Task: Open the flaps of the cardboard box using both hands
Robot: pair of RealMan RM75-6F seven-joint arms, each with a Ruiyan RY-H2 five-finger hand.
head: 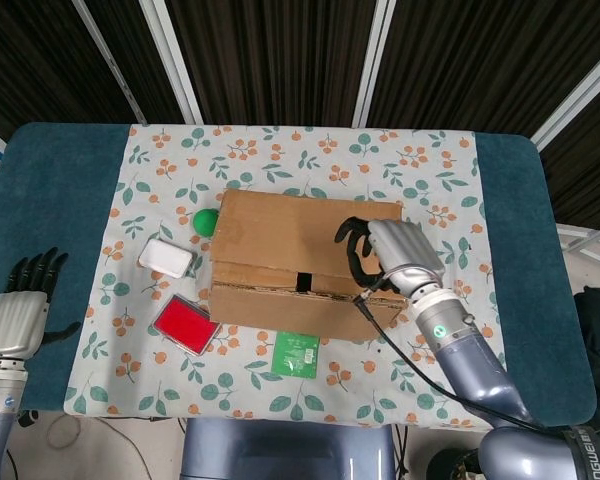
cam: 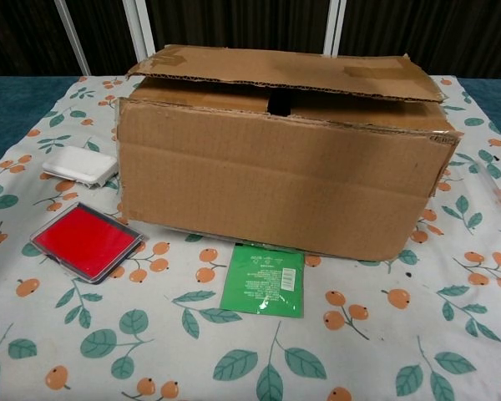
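The cardboard box (head: pixel 280 240) stands mid-table on the flowered cloth. Its near flap (cam: pixel 267 188) hangs down over the front face. The far flap (cam: pixel 275 67) still lies flat over the top, with a dark gap along the seam. My right hand (head: pixel 392 255) is over the box's right end, its bent fingers (head: pixel 352 245) in the air above the box; I see nothing held in it. My left hand (head: pixel 22 305) lies far off at the table's left edge, fingers apart, holding nothing. The chest view shows neither hand.
A green ball (head: pixel 205 221) touches the box's far left corner. A white pad (cam: pixel 79 164) and a red flat case (cam: pixel 87 241) lie left of the box. A green sachet (cam: pixel 263 280) sits just before the hanging flap.
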